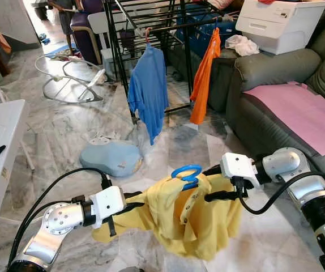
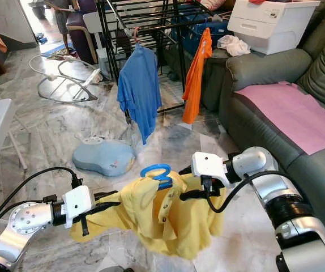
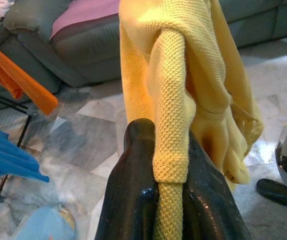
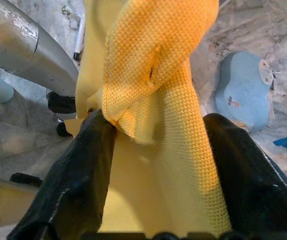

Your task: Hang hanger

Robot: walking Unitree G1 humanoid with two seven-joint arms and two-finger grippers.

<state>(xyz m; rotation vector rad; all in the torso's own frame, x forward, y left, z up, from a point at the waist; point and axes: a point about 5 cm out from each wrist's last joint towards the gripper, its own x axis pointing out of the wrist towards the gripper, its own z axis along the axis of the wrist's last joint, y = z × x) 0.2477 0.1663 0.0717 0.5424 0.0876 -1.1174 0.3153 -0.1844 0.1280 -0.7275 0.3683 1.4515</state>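
Only the left hand grips the yellow shirt (image 1: 199,224): left hand (image 1: 129,205) pinched tight on one shoulder, right hand (image 1: 210,196) open around the other. Blue hanger (image 1: 186,173) hook sticks up btwn them, long axis hand-to-hand. Rack (image 1: 151,17) lies well ahead, nearer right hand.

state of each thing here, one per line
yellow shirt: on the blue hanger, held up by the left gripper
blue hanger: hook up, not on the rack
left gripper: shut on the shirt
right gripper: shirt fabric between its fingers
blue shirt: hanging on drying rack
orange shirt: hanging on rack
blue cushion: lying on floor
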